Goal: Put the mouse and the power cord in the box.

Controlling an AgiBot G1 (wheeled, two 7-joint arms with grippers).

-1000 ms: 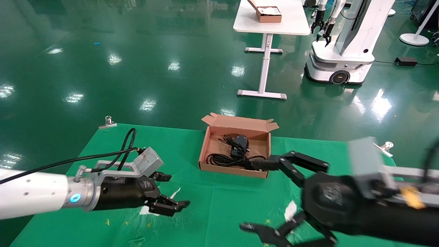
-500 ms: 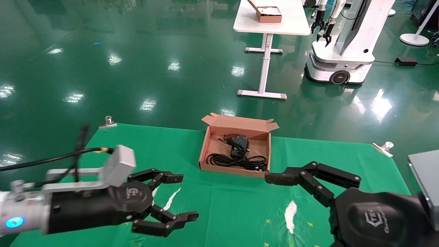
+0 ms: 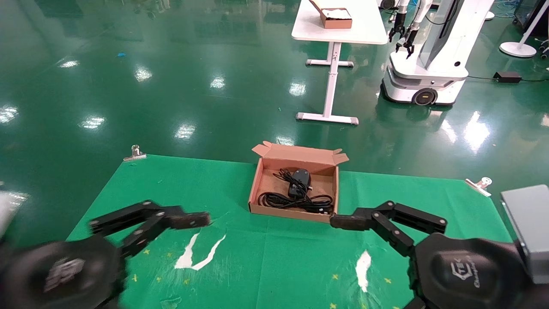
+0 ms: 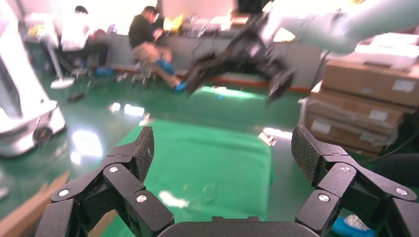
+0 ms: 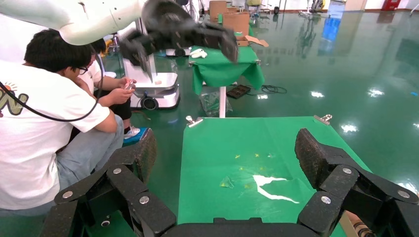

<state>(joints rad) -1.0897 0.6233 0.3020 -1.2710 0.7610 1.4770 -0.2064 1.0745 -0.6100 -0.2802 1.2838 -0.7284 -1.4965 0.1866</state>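
The brown cardboard box (image 3: 296,212) stands open at the middle of the green table with its lid flaps up. Inside it lie the black mouse (image 3: 302,175) toward the back and the looped power cord (image 3: 279,200) along the front. My right gripper (image 5: 225,148) is open and empty; one of its fingers (image 3: 347,222) ends just off the box's front right corner, apart from it. My left gripper (image 4: 222,148) is open and empty at the near left, and its upper finger (image 3: 188,219) points toward the box, well short of it.
The green cloth (image 3: 266,266) has white tears (image 3: 201,253) and is held by metal clips (image 3: 135,152) (image 3: 479,183). Beyond are a white table (image 3: 339,32) with a smaller brown box (image 3: 332,17) and another robot (image 3: 429,51). A seated person (image 5: 49,123) is beside the table.
My right gripper drew back from the box's front edge to just off its front right corner, then held. My left gripper swung back toward the near left and its fingers stayed open.
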